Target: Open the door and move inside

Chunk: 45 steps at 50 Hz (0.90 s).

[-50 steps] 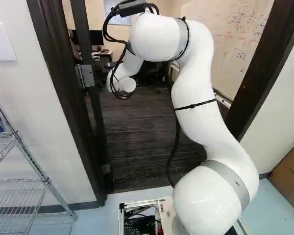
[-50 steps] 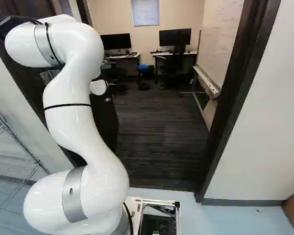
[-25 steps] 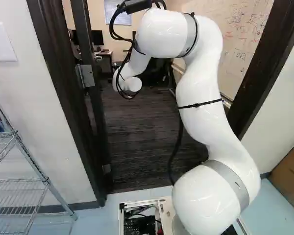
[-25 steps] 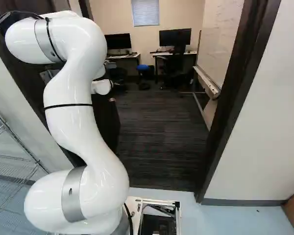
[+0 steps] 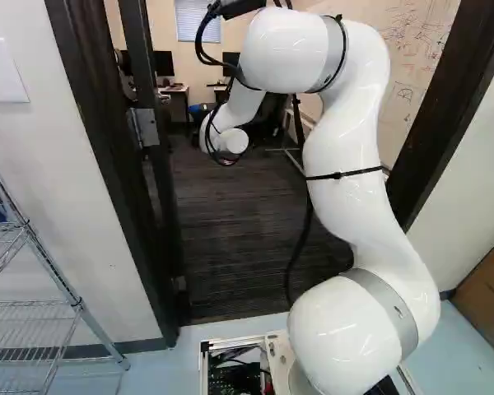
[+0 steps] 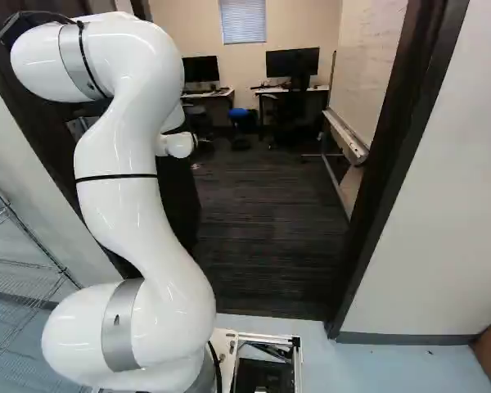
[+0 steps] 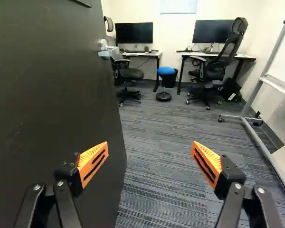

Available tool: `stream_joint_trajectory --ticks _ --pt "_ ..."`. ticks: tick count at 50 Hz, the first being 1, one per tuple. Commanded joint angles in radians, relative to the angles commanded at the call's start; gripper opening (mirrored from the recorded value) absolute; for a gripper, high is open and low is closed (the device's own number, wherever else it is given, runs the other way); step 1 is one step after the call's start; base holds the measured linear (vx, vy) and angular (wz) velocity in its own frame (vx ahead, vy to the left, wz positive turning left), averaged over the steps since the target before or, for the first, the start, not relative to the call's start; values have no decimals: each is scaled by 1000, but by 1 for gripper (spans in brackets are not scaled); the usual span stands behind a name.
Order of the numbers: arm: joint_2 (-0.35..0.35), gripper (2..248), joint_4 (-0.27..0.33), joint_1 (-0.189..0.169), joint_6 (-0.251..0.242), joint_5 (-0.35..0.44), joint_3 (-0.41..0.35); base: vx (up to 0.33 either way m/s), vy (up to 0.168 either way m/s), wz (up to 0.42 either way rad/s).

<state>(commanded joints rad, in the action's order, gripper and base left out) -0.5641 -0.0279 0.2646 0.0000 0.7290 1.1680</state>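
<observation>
Arm (image 5: pixel 342 140) has swung rightward in left base view. Gripper (image 7: pixel 149 162) spread, empty, beside opened door (image 7: pixel 52 104), moving away from it.

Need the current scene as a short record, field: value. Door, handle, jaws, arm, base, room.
door: open, swung into the room
handle: on the door's far part, not gripped
jaws: wide open, nothing gripped
jaws touching door: cannot tell
arm: reaching through the doorway
base: short of the carpet
room: monitors, desks, chairs, blue stool, whiteboard
</observation>
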Motion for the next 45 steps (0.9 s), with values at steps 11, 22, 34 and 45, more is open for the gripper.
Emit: stream_joint_trajectory --ticks 11,22,34,45 --pt "13 247 0 -26 0 0 -17 0 0 0" --pt "24 247 1 -53 0 0 -32 0 0 0" --pt "35 247 14 -82 0 0 -46 0 0 0" --pt "44 247 33 -109 0 0 -57 0 0 0"
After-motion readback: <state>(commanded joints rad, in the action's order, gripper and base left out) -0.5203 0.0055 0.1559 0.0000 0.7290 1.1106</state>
